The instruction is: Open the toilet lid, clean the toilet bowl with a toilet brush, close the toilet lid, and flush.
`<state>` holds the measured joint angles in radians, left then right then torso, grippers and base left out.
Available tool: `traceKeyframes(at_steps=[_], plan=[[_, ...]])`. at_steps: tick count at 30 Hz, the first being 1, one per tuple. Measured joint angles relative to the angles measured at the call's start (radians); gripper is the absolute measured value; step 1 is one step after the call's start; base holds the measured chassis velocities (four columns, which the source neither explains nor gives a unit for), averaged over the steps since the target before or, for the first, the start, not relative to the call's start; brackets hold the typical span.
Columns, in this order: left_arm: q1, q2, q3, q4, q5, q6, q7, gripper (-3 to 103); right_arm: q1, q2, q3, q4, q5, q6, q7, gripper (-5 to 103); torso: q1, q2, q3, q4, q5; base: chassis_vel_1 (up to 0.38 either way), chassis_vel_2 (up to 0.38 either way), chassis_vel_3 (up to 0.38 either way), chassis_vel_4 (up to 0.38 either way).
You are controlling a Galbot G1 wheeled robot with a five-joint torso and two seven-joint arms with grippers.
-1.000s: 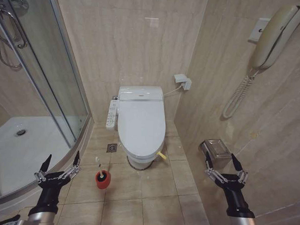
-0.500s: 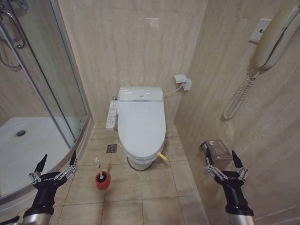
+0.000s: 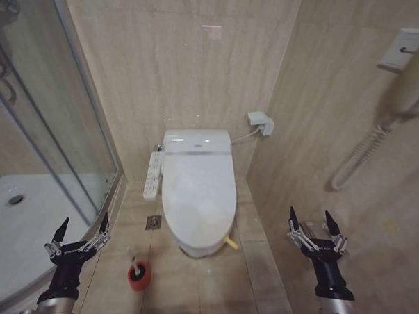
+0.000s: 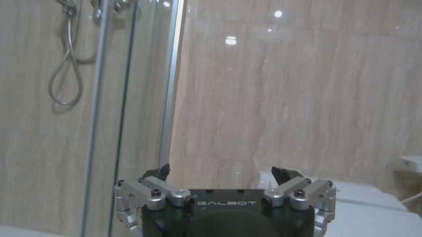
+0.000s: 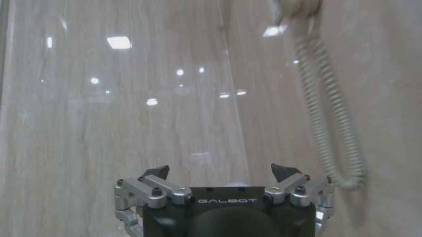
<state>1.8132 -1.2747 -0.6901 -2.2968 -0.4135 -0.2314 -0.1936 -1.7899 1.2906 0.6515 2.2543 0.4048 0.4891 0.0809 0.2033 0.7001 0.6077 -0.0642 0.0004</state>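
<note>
The glossy white plastic oval toilet lid [image 3: 197, 198] is seen at the centre of the head view, lying closed over the white ceramic toilet bowl [image 3: 200, 250]. The toilet brush [image 3: 141, 269], with its black bristle head, is seen in a small red cup-shaped holder [image 3: 137, 280] on the tiled floor, lower left of centre. The left gripper [image 3: 81, 229] is held at the lower left and the right gripper [image 3: 311, 222] at the lower right, both with jaws spread apart and empty. A coiled cord [image 5: 327, 123] is seen in the right wrist view.
</note>
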Motion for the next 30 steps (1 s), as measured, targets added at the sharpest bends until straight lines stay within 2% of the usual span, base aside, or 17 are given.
traceKeyframes(at_steps=[5,8,16,23,30], plan=[[-0.003,0.000,0.000,0.007,0.000,-0.003,0.000,100,0.001,0.000,0.000,-0.001,0.002,0.007,-0.005,100,0.001,0.000,0.000,-0.0004,-0.0002,-0.178,0.197,0.172,-0.194],[-0.005,-0.002,-0.002,0.009,0.000,-0.004,0.000,100,-0.002,-0.001,-0.004,-0.001,0.001,0.012,-0.008,100,0.000,0.000,0.000,0.0008,0.0000,-0.076,0.103,0.059,-0.015],[-0.015,-0.004,-0.002,0.029,0.000,-0.005,0.000,100,-0.045,-0.006,-0.059,0.003,-0.045,0.041,-0.027,100,-0.001,0.000,-0.001,-0.0004,-0.0002,0.037,-0.066,-0.050,0.052],[-0.042,0.003,0.008,0.086,-0.002,-0.010,0.000,100,-0.071,-0.054,-0.201,-0.146,-0.154,0.094,-0.079,100,0.000,0.000,0.000,0.0001,-0.0002,0.004,-0.008,-0.004,0.004],[-0.065,0.008,0.004,0.138,-0.011,-0.015,0.000,100,-0.022,-0.060,-0.277,-0.327,-0.210,0.130,-0.109,100,-0.001,0.000,0.000,0.0000,0.0000,0.000,0.000,0.000,0.000]])
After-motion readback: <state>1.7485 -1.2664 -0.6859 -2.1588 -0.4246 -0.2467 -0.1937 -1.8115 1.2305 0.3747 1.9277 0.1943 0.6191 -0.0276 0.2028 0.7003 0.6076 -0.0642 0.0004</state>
